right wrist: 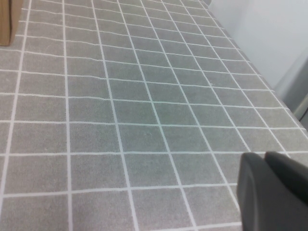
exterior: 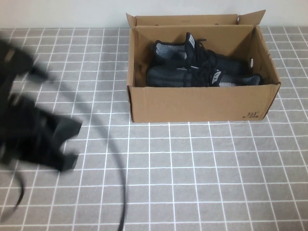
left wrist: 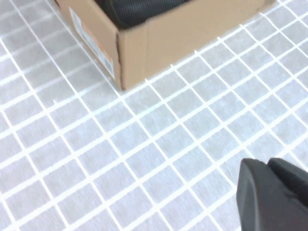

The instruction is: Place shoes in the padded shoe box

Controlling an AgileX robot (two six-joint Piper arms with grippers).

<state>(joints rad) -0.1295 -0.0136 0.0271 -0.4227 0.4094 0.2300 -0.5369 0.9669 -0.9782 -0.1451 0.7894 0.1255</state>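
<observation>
The brown cardboard shoe box [exterior: 192, 103] stands open at the back centre, with a small "361" print on its near side. Both black knit shoes [exterior: 202, 67] lie inside it, side by side. My left gripper [exterior: 65, 144] is blurred at the left, in front of and to the left of the box, holding nothing. In the left wrist view my left gripper [left wrist: 264, 166] has its fingers together over bare cloth, with the box corner [left wrist: 159, 38] and a ribbed sole [left wrist: 139, 9] beyond. My right gripper [right wrist: 262, 156] is out of the high view, fingers together and empty, over the tablecloth.
A grey tablecloth with a white grid [exterior: 202, 183] covers the table. A black cable [exterior: 120, 178] trails across the front left. A light wall [right wrist: 269, 33] borders the table in the right wrist view, where a box edge [right wrist: 7, 21] shows.
</observation>
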